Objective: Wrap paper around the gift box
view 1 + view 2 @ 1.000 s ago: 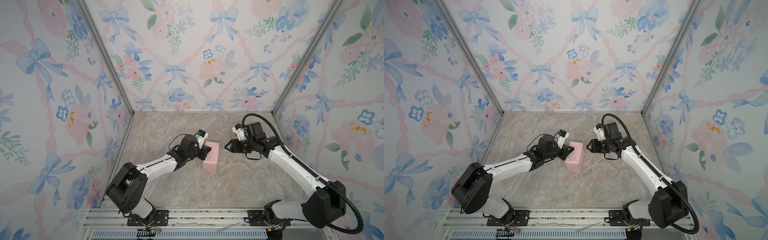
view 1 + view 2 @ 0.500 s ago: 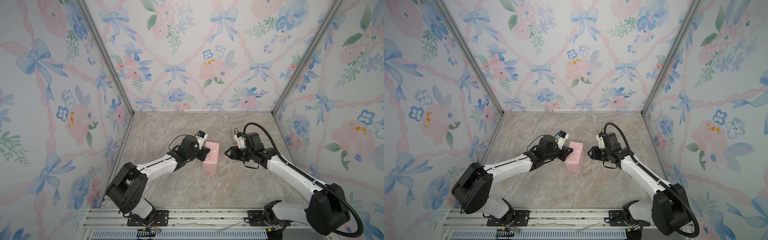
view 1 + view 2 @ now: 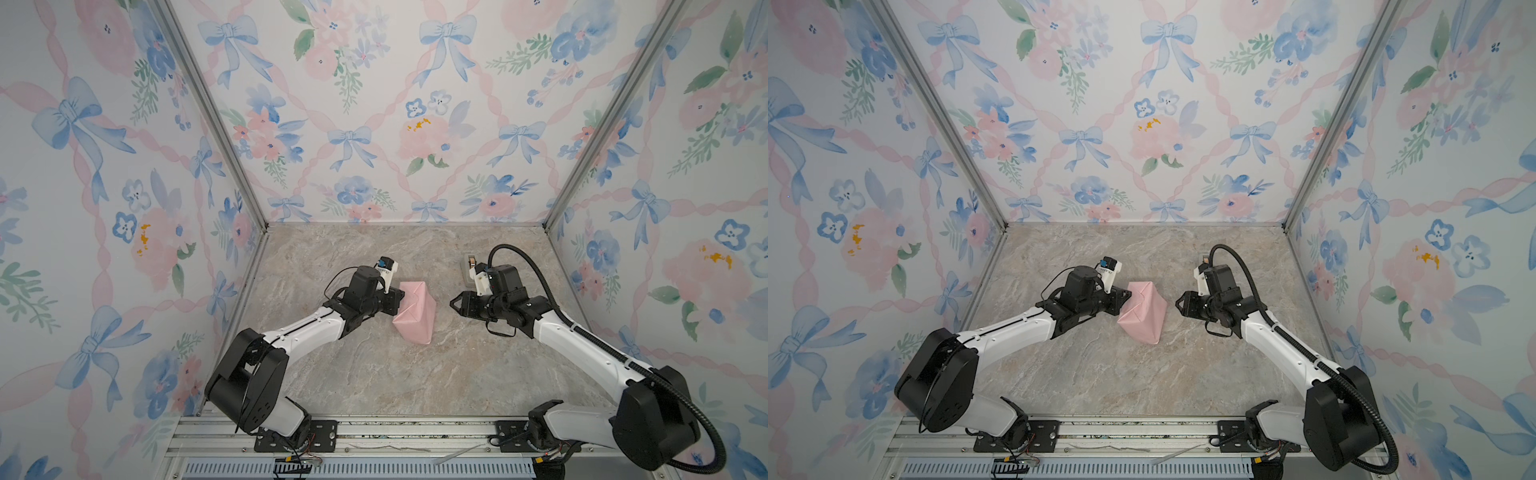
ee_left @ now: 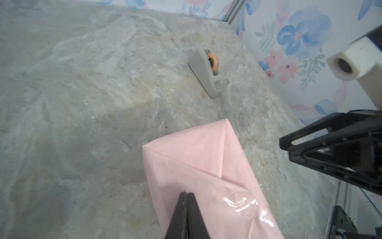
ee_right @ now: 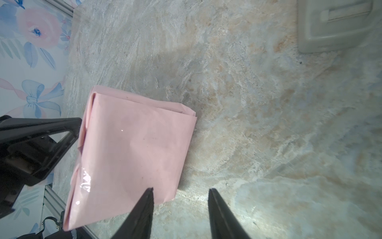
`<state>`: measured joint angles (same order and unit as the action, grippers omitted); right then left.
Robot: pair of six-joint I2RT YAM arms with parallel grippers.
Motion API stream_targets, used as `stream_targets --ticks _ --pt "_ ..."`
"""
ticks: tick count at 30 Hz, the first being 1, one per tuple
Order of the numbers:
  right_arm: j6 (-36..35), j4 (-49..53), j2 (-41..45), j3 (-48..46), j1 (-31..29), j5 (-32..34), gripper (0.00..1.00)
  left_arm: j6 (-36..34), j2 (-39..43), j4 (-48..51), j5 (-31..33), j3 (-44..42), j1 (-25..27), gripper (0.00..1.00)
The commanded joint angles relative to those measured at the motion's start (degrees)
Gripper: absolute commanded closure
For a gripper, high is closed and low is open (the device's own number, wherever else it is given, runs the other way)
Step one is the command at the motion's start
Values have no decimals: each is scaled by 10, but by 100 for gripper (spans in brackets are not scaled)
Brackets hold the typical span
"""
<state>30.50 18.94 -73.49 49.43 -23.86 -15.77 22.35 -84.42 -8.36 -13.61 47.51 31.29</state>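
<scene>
Mid-table, the paper (image 3: 417, 312) sits folded pink side out into a taped parcel. My left gripper (image 3: 400, 297), jaws clenched together, meets the parcel's left face. My right gripper (image 3: 454, 303) hovers just right of it, jaws parted and empty. A tape dispenser (image 3: 469, 266) stands at the far right.
</scene>
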Motion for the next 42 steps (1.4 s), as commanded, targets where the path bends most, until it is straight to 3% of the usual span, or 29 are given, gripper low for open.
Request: stream_targets --ticks 1,4,8,13,21,27,42 --pt "2 -7 -11 9 -10 7 54 4 27 67 36 -23 -39 91" --pt "3 -9 -15 11 -13 5 54 3 72 82 57 -29 -77 86" --pt "3 -8 -19 17 -16 4 54 4 145 104 89 -24 -103 50" --pt "6 -15 -31 21 -24 2 53 14 170 106 101 -30 -105 31" --pt "9 -21 -45 24 -37 -1 53 35 63 115 90 -25 -120 25" --pt "10 -21 -44 19 -37 -1 53 45 11 83 14 -27 -115 27" --pt "2 11 -6 13 -36 30 53 138 -48 5 9 -21 63 30"
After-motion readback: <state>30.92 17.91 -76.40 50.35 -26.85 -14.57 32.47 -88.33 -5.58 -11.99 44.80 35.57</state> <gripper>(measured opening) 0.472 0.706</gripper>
